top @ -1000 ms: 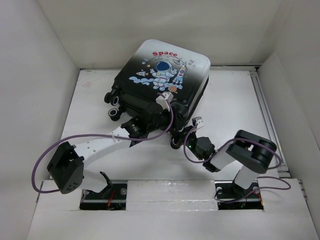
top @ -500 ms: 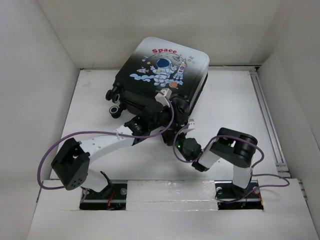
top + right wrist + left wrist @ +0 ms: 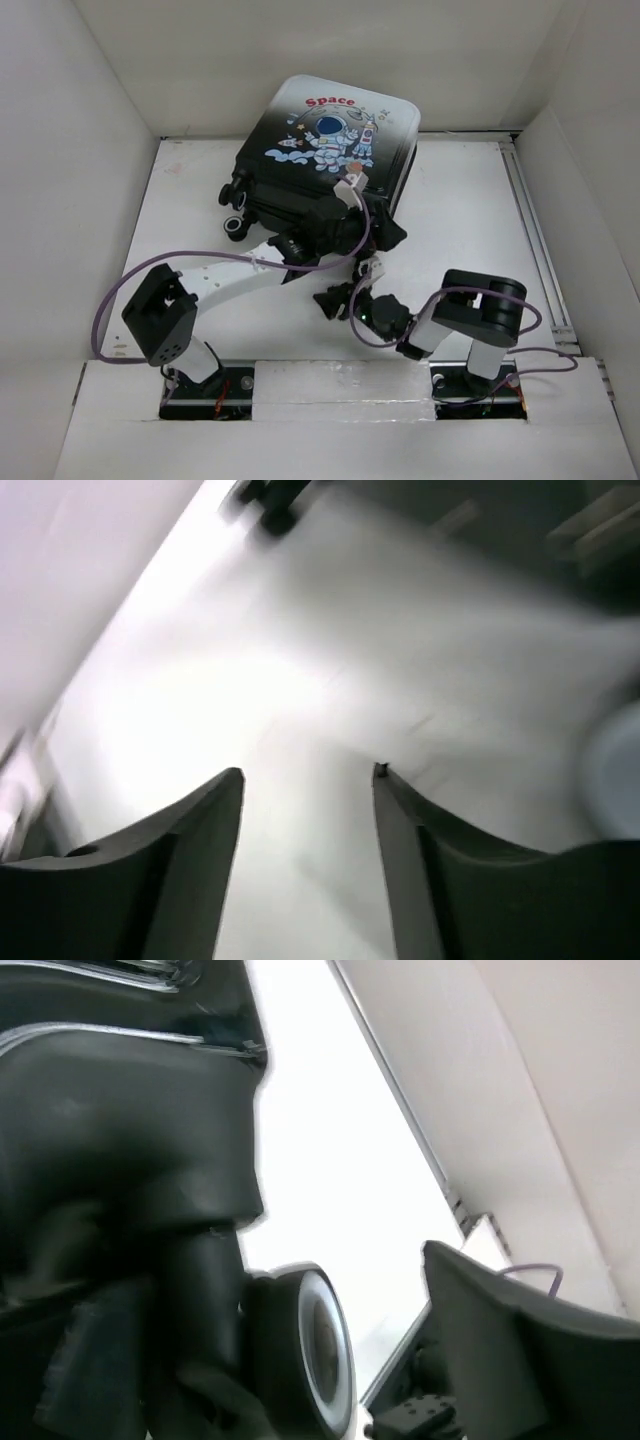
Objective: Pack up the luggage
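Note:
The luggage [image 3: 330, 135] lies shut at the back middle of the table, astronaut and red "Space" print facing up. My left gripper [image 3: 385, 235] is at its near right corner. In the left wrist view the black shell [image 3: 120, 1120] fills the left side. A black-and-white caster wheel [image 3: 312, 1345] sits between the fingers, with a clear gap to the right finger [image 3: 530, 1350]. My right gripper [image 3: 335, 300] hovers low over the white table in front of the luggage. Its fingers [image 3: 190, 830] stand apart with nothing between them.
Two more caster wheels [image 3: 235, 222] stick out at the luggage's near left corner. White walls [image 3: 70, 200] close in the table on the left, back and right. A raised rail [image 3: 530, 230] runs along the right side. Purple cables [image 3: 200, 265] loop off both arms.
The left gripper slid right along the luggage's near edge and opened wider around the wheel. The right gripper went from shut to open and drew back toward the near side. The luggage turned slightly.

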